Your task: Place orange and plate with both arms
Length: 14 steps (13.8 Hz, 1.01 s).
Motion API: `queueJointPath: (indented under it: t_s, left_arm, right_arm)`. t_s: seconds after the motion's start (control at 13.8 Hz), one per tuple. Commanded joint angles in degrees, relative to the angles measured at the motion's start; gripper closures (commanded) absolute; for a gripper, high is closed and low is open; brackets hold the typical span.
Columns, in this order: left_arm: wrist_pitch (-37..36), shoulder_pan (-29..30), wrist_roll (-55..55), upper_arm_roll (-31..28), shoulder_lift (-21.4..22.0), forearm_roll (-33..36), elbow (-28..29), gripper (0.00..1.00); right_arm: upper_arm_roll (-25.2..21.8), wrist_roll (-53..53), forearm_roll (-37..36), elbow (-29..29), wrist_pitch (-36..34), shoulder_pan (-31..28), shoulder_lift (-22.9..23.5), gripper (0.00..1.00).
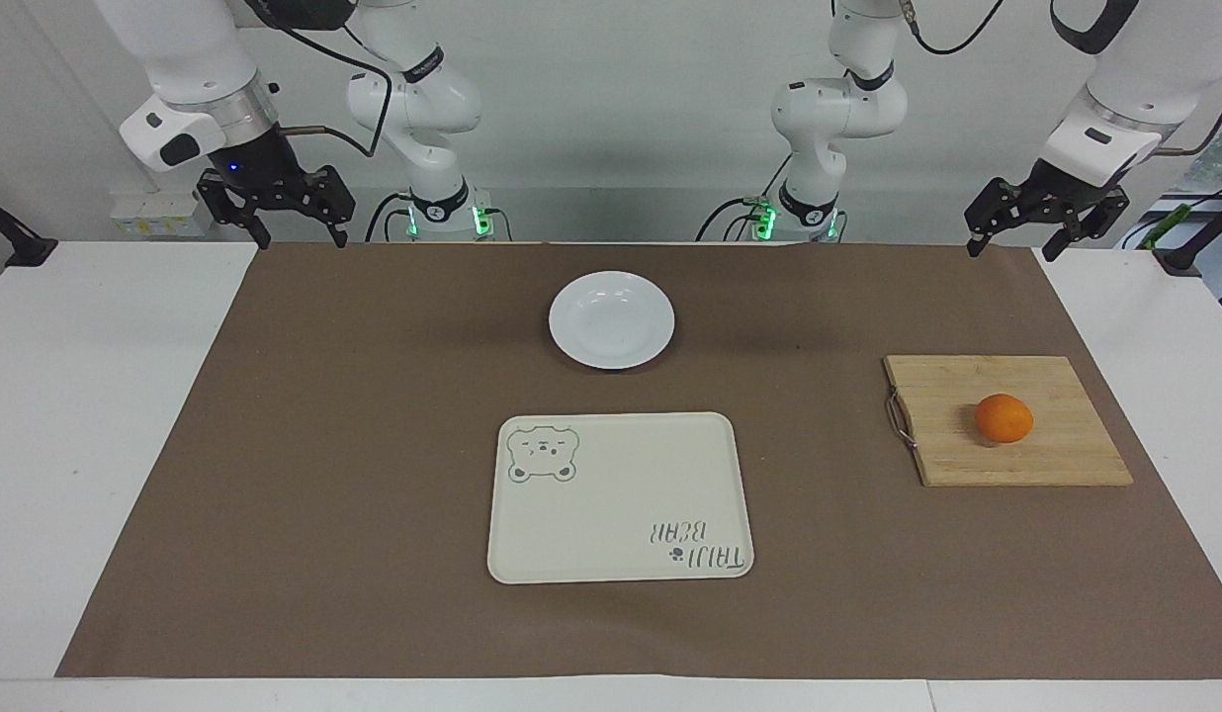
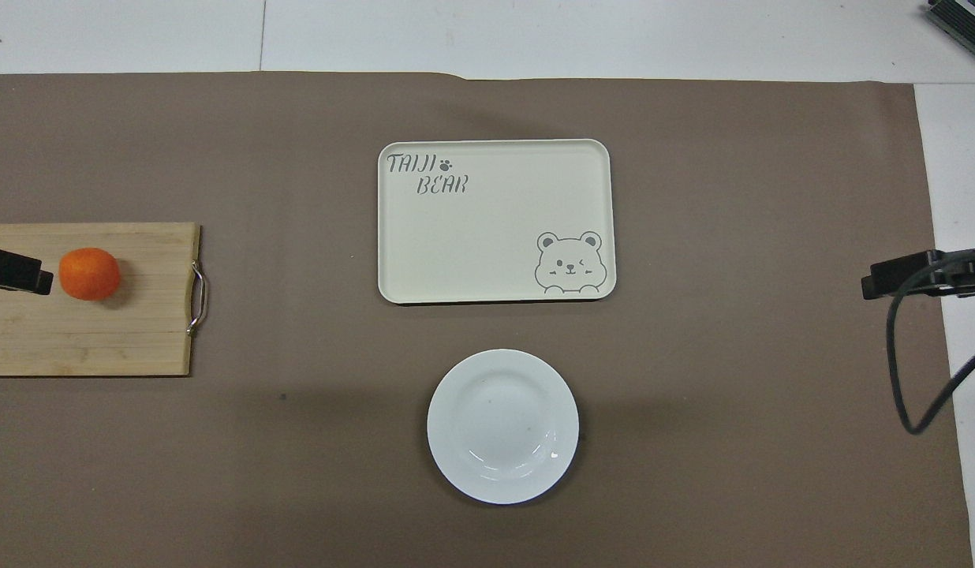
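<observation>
The orange (image 1: 1003,417) lies on a wooden cutting board (image 1: 1046,460) toward the left arm's end of the table; it also shows in the overhead view (image 2: 89,274). The white plate (image 1: 611,319) sits empty at the table's middle, nearer to the robots than the tray; it also shows in the overhead view (image 2: 502,426). My left gripper (image 1: 1011,250) hangs open and empty, raised over the middle of the mat's side at its own end; its tip shows in the overhead view (image 2: 18,272). My right gripper (image 1: 303,240) hangs open and empty over the middle of the mat's other side and shows in the overhead view (image 2: 898,280). Both arms wait.
A cream rectangular tray (image 1: 621,499) with a bear drawing and lettering lies empty at the middle, farther from the robots than the plate. The cutting board has a metal handle (image 1: 898,420) on its side toward the tray. A brown mat (image 1: 324,445) covers the table.
</observation>
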<state>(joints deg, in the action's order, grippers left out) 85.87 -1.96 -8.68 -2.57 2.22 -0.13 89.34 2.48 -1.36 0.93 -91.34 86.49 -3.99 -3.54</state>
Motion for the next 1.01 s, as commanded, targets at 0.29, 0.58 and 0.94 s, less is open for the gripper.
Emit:
queueJointPath:
  t_s: [0.29,0.58,0.94]
  left_arm:
    - [-0.6,0.5,-0.9,0.3,0.8,-0.2,0.0,0.0]
    - [-0.3,-0.1,-0.9,0.4,0.9,-0.5,0.0,0.0]
    - [-0.6,0.3,-0.8,0.4,0.9,-0.5,0.0,0.0]
  right_arm:
    - [0.1,-1.2,-0.1,-0.1,-0.7,-0.3,-0.6,0.0]
    - [0.1,-1.2,-0.1,-0.1,-0.7,-0.3,-0.6,0.0]
    - [0.1,-1.2,-0.1,0.0,-0.7,-0.3,-0.6,0.0]
